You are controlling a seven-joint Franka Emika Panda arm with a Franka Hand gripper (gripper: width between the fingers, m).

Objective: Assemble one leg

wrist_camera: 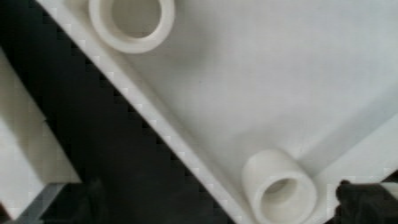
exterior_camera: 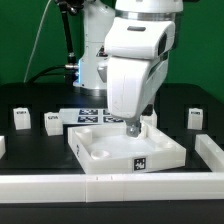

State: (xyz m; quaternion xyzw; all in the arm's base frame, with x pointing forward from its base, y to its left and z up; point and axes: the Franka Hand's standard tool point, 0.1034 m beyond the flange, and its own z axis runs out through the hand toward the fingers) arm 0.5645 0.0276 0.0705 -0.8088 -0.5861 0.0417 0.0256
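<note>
The large flat white panel [exterior_camera: 125, 150] with round sockets lies at the table's centre. My gripper [exterior_camera: 133, 127] is above its far edge. In the wrist view the panel [wrist_camera: 267, 90] fills most of the picture, with one socket [wrist_camera: 134, 22] far off and another socket [wrist_camera: 285, 190] between my fingertips. My gripper [wrist_camera: 210, 202] is open and holds nothing; the dark fingers [wrist_camera: 366, 196] stand wide apart on either side of that socket. Loose legs stand on the table: two on the exterior view's left [exterior_camera: 20, 119] [exterior_camera: 52, 122] and one on its right [exterior_camera: 196, 117].
The marker board [exterior_camera: 88, 114] lies behind the panel. A low white rail [exterior_camera: 110, 186] runs along the front edge and up the exterior view's right side [exterior_camera: 210, 150]. The arm's body hides the panel's far right corner.
</note>
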